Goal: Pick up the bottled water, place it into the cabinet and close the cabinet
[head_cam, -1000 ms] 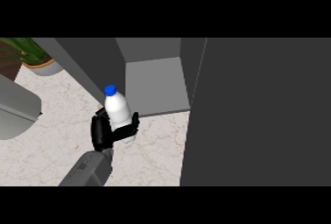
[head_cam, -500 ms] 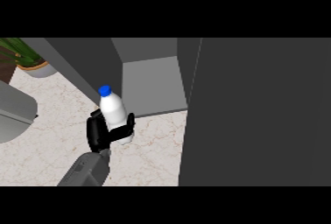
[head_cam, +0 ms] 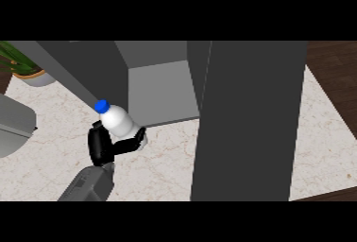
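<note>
The left hand (head_cam: 105,144) curls around the bottled water (head_cam: 117,120), which leans well over in its grip, blue cap up. Just beyond the bottle and to its right, the cabinet (head_cam: 160,90) stands open, its grey interior bare. Its dark door (head_cam: 247,118) juts out to the hand's right. Far left sit a potted plant (head_cam: 24,71) and a grey appliance (head_cam: 14,125).

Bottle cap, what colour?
Blue, on the white water bottle held in the left hand; head view shows it best.

Marble counter (head_cam: 160,156), potted plant (head_cam: 24,68)
</note>
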You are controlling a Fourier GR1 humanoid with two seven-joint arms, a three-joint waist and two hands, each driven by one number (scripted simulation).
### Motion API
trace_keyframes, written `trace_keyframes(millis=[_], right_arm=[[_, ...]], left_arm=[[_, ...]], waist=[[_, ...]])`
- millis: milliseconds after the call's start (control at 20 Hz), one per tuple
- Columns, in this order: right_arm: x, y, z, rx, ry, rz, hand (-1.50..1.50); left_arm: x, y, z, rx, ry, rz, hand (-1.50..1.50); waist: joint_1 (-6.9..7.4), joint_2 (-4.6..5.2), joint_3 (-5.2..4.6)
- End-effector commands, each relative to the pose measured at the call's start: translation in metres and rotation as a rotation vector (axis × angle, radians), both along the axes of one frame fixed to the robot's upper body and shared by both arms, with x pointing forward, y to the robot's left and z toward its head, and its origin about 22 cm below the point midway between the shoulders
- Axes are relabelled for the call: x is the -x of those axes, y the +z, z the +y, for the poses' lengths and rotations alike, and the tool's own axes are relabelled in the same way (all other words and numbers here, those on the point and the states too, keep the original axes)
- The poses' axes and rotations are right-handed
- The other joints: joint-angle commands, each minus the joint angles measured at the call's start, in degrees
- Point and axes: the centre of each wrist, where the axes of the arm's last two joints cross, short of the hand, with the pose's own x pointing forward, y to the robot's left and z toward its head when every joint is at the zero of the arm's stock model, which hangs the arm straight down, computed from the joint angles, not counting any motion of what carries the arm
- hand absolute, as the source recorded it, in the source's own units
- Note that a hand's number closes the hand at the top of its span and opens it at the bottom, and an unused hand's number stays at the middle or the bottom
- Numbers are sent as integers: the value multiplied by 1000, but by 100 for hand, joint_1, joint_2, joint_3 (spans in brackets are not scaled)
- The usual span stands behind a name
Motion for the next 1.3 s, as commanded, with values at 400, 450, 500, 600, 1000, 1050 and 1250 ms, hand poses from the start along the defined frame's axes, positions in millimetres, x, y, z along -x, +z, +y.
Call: trace_keyframes(millis=[400, 450, 500, 600, 1000, 1050, 1250], right_arm=[[-4, 1, -3, -2, 40, 0, -150], [-6, 1, -4, 5, 38, -6, -150], [-5, 0, -6, 0, 34, -3, -150], [-6, 3, -5, -2, 45, -6, -150], [-10, 4, 0, 24, 83, -7, -150], [-12, 5, -2, 12, 82, -15, -150], [-11, 7, -5, 18, 68, -23, -150]], left_arm=[[-63, 59, -41, 76, -82, -42, -150], [-64, 62, -48, 84, -86, -56, -150], [-63, 58, -39, 76, -78, -37, -150], [-64, 60, -45, 49, -71, -44, -150], [-62, 65, -37, -85, -195, -108, -150], [-63, 70, -40, -70, -210, -120, -150], [-69, 80, -56, -41, -253, -150, 150]], waist=[[-430, 160, -126], [-381, 160, -119], [-408, 161, -122], [-436, 145, -121], [-504, 147, -114], [-518, 142, -114], [-320, 78, -120]])
